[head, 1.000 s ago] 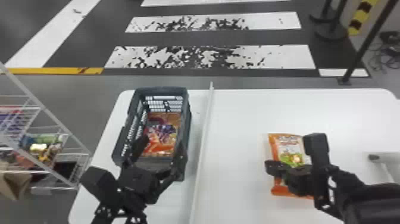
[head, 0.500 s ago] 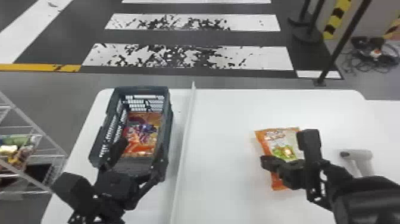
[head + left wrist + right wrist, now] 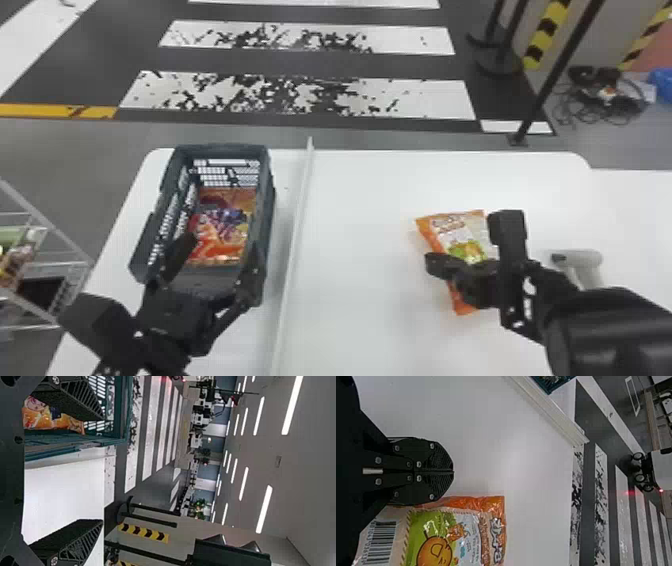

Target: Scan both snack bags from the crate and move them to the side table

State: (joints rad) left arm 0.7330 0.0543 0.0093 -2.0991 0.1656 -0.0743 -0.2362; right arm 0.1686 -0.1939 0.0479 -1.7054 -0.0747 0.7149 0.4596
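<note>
My left gripper stands open at the near end of the dark crate, above its near rim. Inside the crate lies an orange and purple snack bag. In the left wrist view, the left gripper has its fingers wide apart, one over the crate and its snack bag. A second snack bag, orange and white, lies on the table at the right, partly behind my right gripper. The right wrist view has this gripper shut, with nothing between its fingers, beside the bag.
A pale handheld scanner lies right of the loose bag, near my right arm. A raised white strip divides the white table beside the crate. At the far left is a wire rack.
The head view has swung to the right, so the crate, the table and both arms appear farther left. The crate stays in place on the table, but the loose bag has turned counterclockwise.
</note>
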